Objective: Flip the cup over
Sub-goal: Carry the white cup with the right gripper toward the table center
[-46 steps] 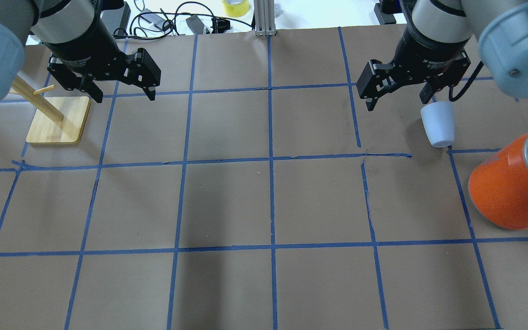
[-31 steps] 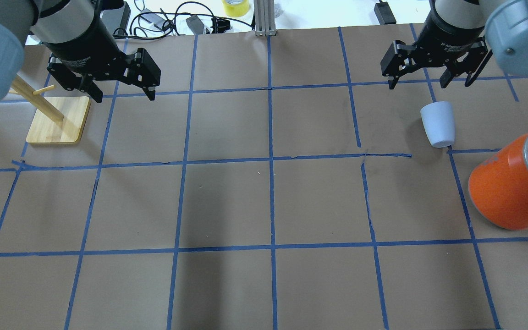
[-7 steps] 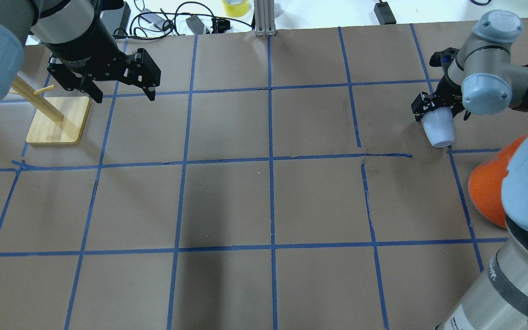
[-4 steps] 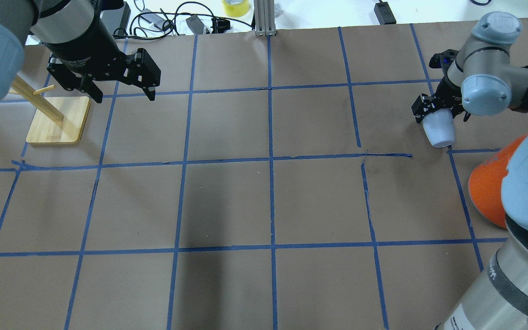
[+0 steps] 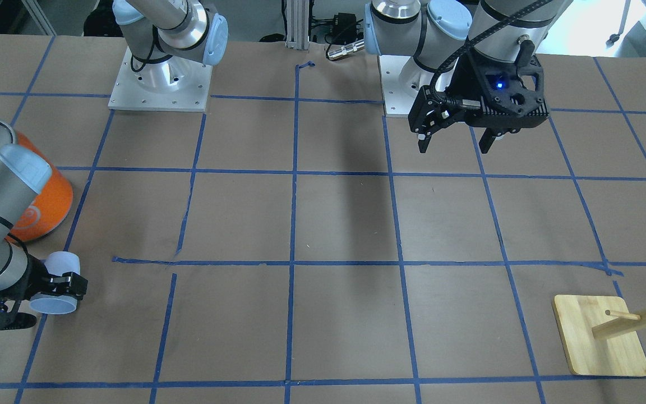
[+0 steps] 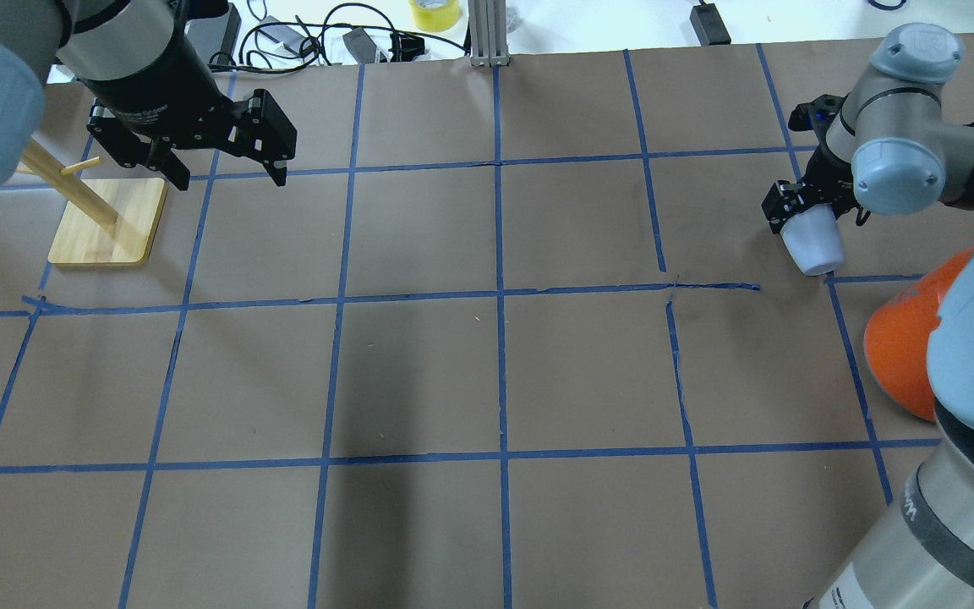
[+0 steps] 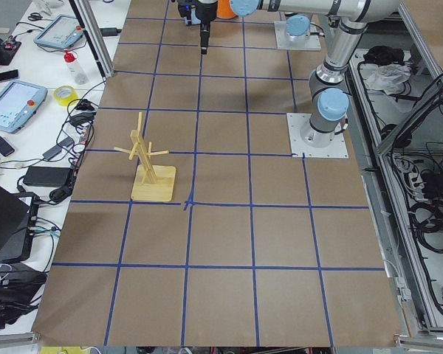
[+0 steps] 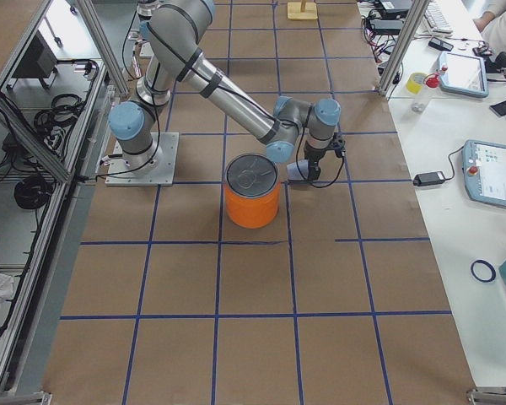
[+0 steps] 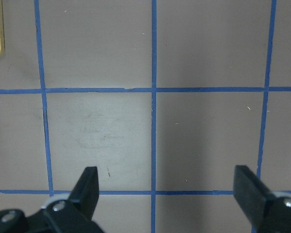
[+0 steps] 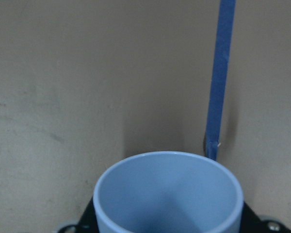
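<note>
Right hand (image 6: 812,218) looks clenched on the small pale lavender-blue plastic cup (image 6: 812,251), a finger either side of the wide rim end. The cup seems to be lying tipped on its side on the brown paper surface (image 6: 495,372), its mouth facing back up at the wrist and its narrow base pointing away from the hand. I'd say the grab is done and the flip isn't. Next it needs a small lift, then a wrist roll to set it on end.

The big orange metal can with a silver lid (image 8: 253,207) sits near the hand, so watch that swing. It shows a white swirl logo, no readable words.

Well apart, the left hand (image 6: 229,178) hangs wide open and holding nothing, high above the table, away from a wooden peg stand (image 6: 106,224). Its white lettering is too small to read.
</note>
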You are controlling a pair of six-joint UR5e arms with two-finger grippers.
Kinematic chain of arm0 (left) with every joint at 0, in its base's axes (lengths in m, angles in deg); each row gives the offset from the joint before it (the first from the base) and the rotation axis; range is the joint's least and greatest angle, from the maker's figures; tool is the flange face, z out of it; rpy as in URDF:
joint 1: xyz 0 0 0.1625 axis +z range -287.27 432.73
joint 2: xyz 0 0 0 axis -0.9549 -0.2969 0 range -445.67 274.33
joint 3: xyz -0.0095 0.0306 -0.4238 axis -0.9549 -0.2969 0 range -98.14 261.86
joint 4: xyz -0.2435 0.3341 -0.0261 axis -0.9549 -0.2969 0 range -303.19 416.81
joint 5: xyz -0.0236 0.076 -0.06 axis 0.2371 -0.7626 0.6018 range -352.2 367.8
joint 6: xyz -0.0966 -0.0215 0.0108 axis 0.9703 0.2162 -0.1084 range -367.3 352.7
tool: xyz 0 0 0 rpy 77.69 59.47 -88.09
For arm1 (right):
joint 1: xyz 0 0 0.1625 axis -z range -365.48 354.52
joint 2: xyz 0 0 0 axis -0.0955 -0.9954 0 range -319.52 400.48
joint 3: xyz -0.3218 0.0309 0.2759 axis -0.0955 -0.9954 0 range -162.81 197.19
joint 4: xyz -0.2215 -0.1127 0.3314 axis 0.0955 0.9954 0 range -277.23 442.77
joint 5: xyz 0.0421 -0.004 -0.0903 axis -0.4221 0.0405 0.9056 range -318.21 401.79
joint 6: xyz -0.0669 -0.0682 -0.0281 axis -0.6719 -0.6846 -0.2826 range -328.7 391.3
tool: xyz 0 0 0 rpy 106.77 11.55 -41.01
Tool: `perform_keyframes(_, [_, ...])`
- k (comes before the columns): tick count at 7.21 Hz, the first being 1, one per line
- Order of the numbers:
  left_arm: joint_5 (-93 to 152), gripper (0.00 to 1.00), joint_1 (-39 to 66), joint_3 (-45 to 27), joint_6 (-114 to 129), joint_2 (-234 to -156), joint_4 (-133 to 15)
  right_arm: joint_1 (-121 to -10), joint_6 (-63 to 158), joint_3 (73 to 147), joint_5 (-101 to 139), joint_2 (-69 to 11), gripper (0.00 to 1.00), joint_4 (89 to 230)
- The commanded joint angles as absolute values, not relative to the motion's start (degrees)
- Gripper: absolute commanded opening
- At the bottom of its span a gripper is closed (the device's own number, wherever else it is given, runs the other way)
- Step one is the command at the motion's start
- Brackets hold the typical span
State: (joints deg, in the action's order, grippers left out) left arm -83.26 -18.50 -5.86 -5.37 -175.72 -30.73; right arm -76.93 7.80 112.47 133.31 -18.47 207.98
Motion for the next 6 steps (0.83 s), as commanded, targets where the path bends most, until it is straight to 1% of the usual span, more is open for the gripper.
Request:
perform_keyframes(1, [-83.26, 1.0, -18.5, -5.86, -5.37, -175.67, -30.73, -77.2, 5.13, 112.73, 132.41, -21.55, 0.0, 204.0])
perform_keyframes(2, [-83.26, 1.0, -18.5, -5.86, -5.37, -175.67, -30.73, -78.42, 3.45, 112.73, 132.14, -24.18, 0.0, 202.23])
perform_keyframes(3, [-83.26, 1.0, -18.5, -5.86, -5.37, -175.67, -30.73, -80.6, -3.52, 112.64, 132.05, -24.73, 0.0, 202.3])
perform_keyframes(4, [-83.26, 1.0, -18.5, -5.86, -5.37, -175.67, -30.73, -82.28, -5.33, 112.64, 132.05, -24.91, 0.0, 202.12])
perform_keyframes(5, [-83.26, 1.0, -18.5, -5.86, -5.37, -175.76, -30.64, -86.04, -7.96, 112.73, 131.88, -26.65, 0.0, 201.95])
perform_keyframes(6, [-83.26, 1.0, -18.5, -5.86, -5.37, -175.67, -30.72, -92.25, -9.64, 112.64, 131.53, -27.28, 0.0, 202.12])
